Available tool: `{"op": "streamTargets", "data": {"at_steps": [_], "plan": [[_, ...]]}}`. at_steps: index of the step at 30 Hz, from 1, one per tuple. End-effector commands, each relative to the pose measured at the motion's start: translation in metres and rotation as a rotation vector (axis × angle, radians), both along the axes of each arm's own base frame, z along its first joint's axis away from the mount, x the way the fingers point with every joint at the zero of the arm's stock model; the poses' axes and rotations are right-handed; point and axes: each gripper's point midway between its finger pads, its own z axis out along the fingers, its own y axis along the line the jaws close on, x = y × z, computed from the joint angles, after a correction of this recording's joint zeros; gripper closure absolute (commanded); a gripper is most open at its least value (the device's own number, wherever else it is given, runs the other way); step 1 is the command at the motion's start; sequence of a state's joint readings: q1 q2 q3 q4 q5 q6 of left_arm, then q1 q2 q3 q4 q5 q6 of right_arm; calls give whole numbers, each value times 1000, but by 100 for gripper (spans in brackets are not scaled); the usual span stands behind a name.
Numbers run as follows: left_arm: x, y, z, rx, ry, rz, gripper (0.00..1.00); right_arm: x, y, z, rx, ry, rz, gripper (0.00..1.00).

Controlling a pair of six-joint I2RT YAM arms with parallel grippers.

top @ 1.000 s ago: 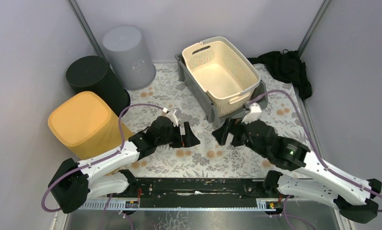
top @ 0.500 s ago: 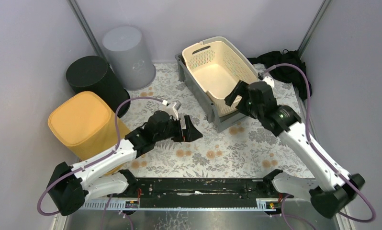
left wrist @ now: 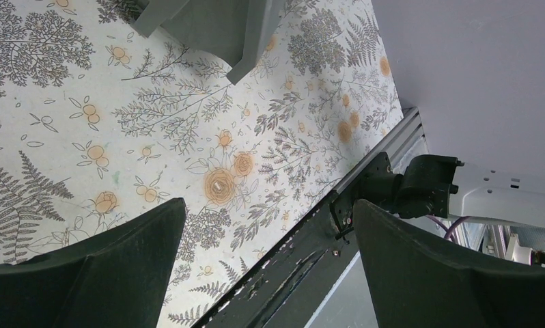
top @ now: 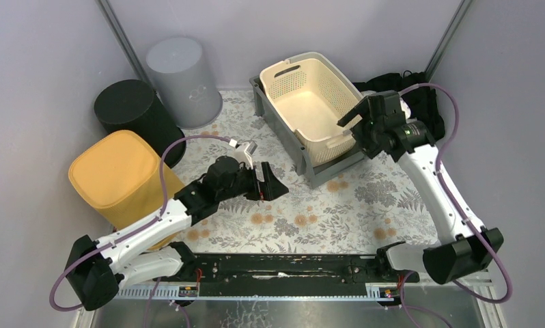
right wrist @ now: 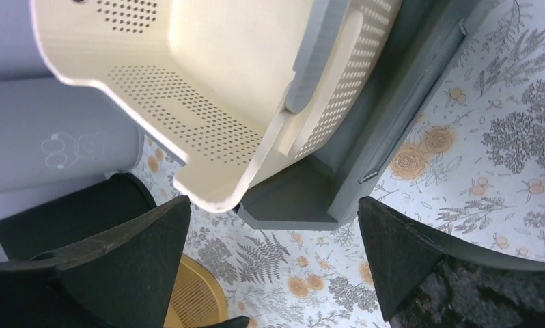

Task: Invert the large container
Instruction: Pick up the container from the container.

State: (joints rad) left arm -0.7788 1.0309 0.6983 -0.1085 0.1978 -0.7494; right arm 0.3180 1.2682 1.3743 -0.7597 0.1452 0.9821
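Right gripper (top: pixel 356 130) gaping (nothing held) by the cream perforated plastic basket (top: pixel 309 97); flipping could drag its grey tray (top: pixel 317 169) along.

From above I only get the front wall and left end of the grey tub (top: pixel 328 169); the cream basket (top: pixel 304 102) sitting in it covers the rest. My right arm (top: pixel 430 184) blocks part of the black cloth (top: pixel 391 80). The left wrist view cuts the tub to a corner. The right wrist view shows only a sliver of the yellow bin (right wrist: pixel 188 301).
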Motion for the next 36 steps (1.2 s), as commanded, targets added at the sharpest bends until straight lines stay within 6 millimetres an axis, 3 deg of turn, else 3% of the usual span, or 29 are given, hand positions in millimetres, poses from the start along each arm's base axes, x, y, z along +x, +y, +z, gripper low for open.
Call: {"op": "streamTargets", "data": {"at_steps": [1,6,13,21,28,36], "plan": [[-3,4,7,-10,-39,-7,0,4,-5,-17,25,138,-115,1],[-5,10,9,-18,-49,5,0,15,-4,-41,19,212,-160,4],[-6,18,12,-14,-64,18,0,32,-17,-51,-22,214,-240,5],[-4,22,13,-17,-64,22,0,42,-17,-82,-75,304,-255,8],[-4,27,16,-15,-70,30,0,48,-22,-91,-114,319,-273,17],[-4,29,17,-15,-70,34,0,55,-17,-119,-135,380,-251,32]]}}
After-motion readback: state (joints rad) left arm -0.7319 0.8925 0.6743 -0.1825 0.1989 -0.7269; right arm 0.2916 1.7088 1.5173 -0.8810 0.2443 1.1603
